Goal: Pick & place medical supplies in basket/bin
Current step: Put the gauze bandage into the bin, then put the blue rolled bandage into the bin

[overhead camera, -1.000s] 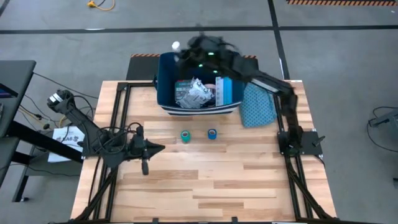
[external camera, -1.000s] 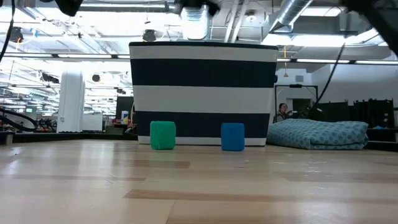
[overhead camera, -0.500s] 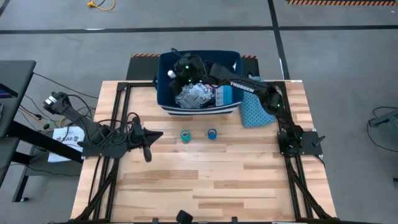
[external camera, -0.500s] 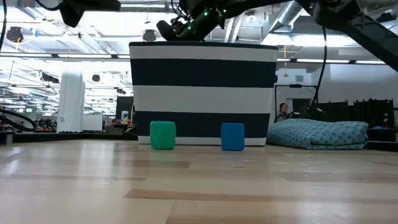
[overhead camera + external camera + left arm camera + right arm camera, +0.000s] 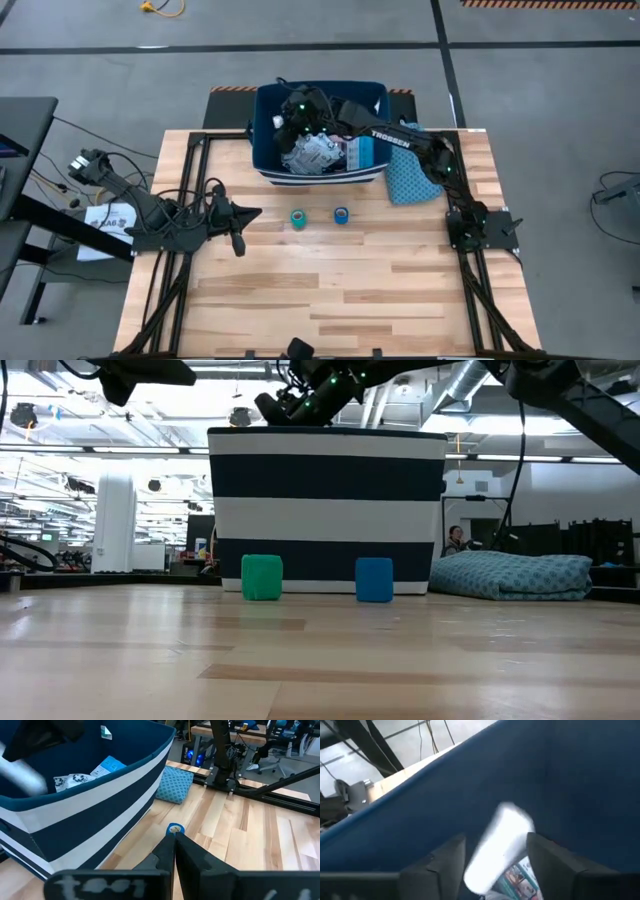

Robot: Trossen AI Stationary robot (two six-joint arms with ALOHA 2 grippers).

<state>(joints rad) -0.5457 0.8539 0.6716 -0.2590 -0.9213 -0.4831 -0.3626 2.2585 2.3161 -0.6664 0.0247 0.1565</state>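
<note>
R end effector (image 5: 492, 857) over far-left part of navy striped bin (image 5: 262, 150), fingers spread apart; white tube (image 5: 499, 847) between them, contact w/ pads not discernible. Printed packets (image 5: 312, 152) and blue-white pack (image 5: 362, 148) inside bin. Teal tape roll (image 5: 298, 217) and blue tape roll (image 5: 341, 215) on desk (image 5: 330, 290), just near of bin, apart from each other. Teal dotted cloth (image 5: 410, 175) right of bin. L end effector (image 5: 236, 216) fully closed, empty, above desk left of teal roll.

A green tape roll (image 5: 262, 577) and a blue one (image 5: 374, 579) sit on the table (image 5: 320, 660) just in front of the striped bin (image 5: 328, 510); a teal cloth (image 5: 515, 576) lies beside it
</note>
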